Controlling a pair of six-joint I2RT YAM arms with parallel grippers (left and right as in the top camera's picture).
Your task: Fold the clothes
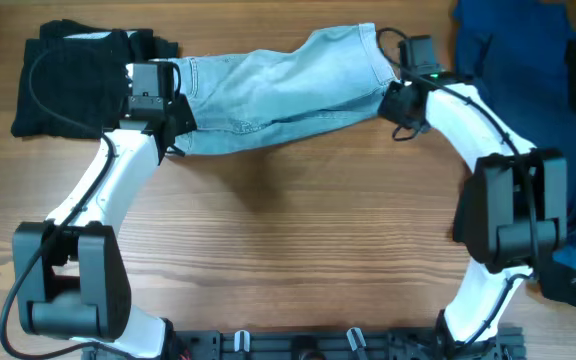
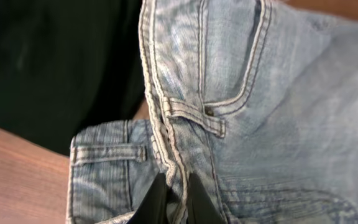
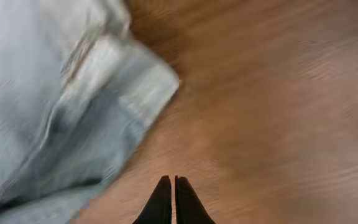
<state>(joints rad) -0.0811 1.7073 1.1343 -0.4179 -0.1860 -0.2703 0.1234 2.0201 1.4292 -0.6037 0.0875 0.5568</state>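
Observation:
The pale blue denim shorts lie stretched sideways across the far part of the table. My left gripper is shut on their waistband seam, which shows pinched between the fingers in the left wrist view, next to a belt loop and pocket. My right gripper is at the shorts' right end. In the right wrist view its fingers are shut with nothing between them, over bare wood, just right of the cuffed hem. That view is blurred.
A black garment lies at the far left, touching the shorts, and also shows in the left wrist view. A dark navy garment covers the far right corner. The wooden table extends toward the near edge.

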